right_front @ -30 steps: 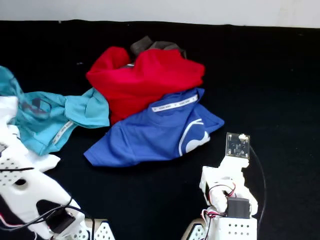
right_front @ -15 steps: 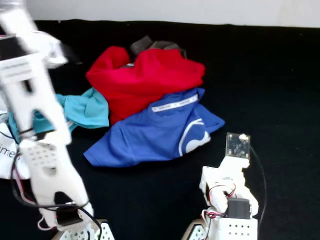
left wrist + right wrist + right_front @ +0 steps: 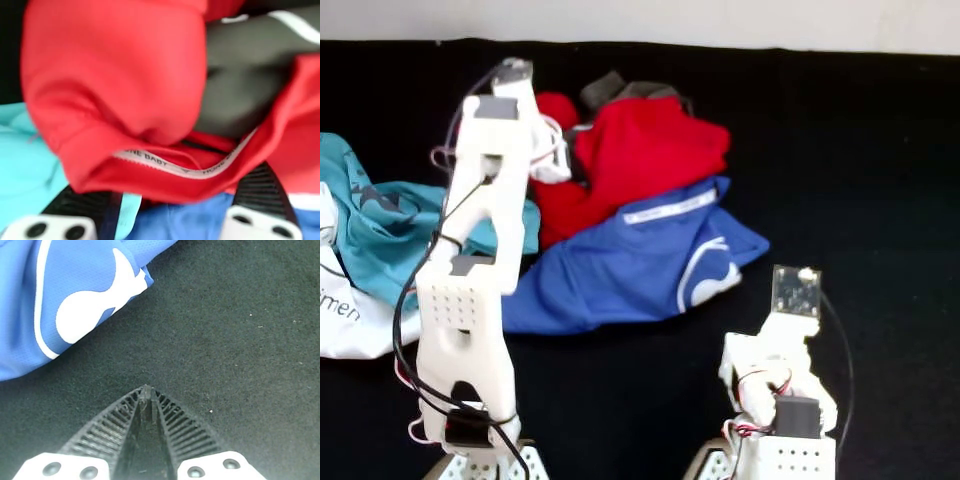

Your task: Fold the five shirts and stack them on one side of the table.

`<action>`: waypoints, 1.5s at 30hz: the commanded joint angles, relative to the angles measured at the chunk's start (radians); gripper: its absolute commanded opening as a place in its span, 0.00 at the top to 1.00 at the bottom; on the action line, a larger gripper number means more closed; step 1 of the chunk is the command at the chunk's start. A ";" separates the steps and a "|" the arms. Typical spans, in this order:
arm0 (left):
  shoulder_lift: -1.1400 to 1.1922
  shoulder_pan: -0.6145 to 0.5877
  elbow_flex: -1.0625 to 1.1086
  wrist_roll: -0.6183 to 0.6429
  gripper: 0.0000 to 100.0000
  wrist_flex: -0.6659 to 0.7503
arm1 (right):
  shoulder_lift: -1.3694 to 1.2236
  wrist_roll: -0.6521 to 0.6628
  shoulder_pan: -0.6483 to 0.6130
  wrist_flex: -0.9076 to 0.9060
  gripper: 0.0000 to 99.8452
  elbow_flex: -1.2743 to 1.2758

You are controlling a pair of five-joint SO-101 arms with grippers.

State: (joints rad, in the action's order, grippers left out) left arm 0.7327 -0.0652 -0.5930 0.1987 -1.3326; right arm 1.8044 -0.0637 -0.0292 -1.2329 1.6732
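Right now the red shirt (image 3: 650, 150) sits crumpled atop the pile mid-table, toward the far edge, w/ a dark grey shirt (image 3: 620, 90) poking out behind it and the blue shirt (image 3: 620, 270) overlapping its near edge. The teal shirt (image 3: 380, 225) and white shirt (image 3: 355, 320) lie off to the left. The left arm (image 3: 470, 300) stretches over the pile, its jaws spread either side of a red fold near the collar, not yet pinching. Risk, imo: closing there could also bite the grey layer just beyond that fold, so two shirts lift as one. The blue one may drag along too, since it lies on the red hem, and a shallow bite on loose fabric could slip out. The right arm (image 3: 775, 390) sits near the front, jaws pressed together on nothing, over bare table (image 3: 240, 315). The table is covered w/ black, slightly linty cloth, and a pale wall (image 3: 720, 20) runs behind the far edge.
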 commanded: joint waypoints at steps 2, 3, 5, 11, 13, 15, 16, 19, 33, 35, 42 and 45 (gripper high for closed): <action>-0.050 0.010 0.143 0.008 0.68 0.135 | -0.001 -0.008 -0.005 -0.004 0.99 0.130; -0.050 0.002 0.165 0.008 0.68 0.146 | -0.001 -0.008 -0.005 -0.004 0.99 0.130; -0.050 -0.008 0.197 -0.012 0.69 0.150 | -0.001 -0.008 -0.005 -0.004 0.99 0.130; -0.050 -0.074 0.240 -0.397 1.00 0.157 | -0.001 -0.008 -0.005 -0.004 0.99 0.130; -0.051 -0.127 0.242 -0.437 0.98 0.149 | -0.001 -0.008 -0.005 -0.004 0.99 0.130; -0.059 -0.200 0.239 -0.439 0.99 0.152 | -0.001 -0.008 -0.005 -0.004 0.99 0.130; -0.061 -0.242 0.232 -0.439 0.99 0.150 | -0.001 -0.008 -0.005 -0.004 0.99 0.130; -0.061 -0.384 0.140 -0.439 0.99 0.104 | -0.001 -0.008 -0.005 -0.004 0.99 0.130; -0.056 -0.845 -0.624 -0.439 0.99 -0.118 | -0.001 -0.008 -0.005 -0.004 0.99 0.130; -0.056 -0.875 -0.710 -0.440 0.99 -0.163 | -0.001 -0.008 -0.005 -0.004 0.99 0.130; -0.054 -1.024 -0.981 -0.440 0.99 -0.244 | -0.001 -0.008 -0.005 -0.004 0.99 0.130; -0.051 -1.082 -1.066 -0.440 0.99 -0.242 | -0.001 -0.008 -0.005 -0.004 0.99 0.130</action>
State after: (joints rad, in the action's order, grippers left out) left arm 0.6928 -1.0994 -1.5551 -0.2371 -1.5750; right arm 1.8044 -0.0637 -0.0292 -1.2329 1.6732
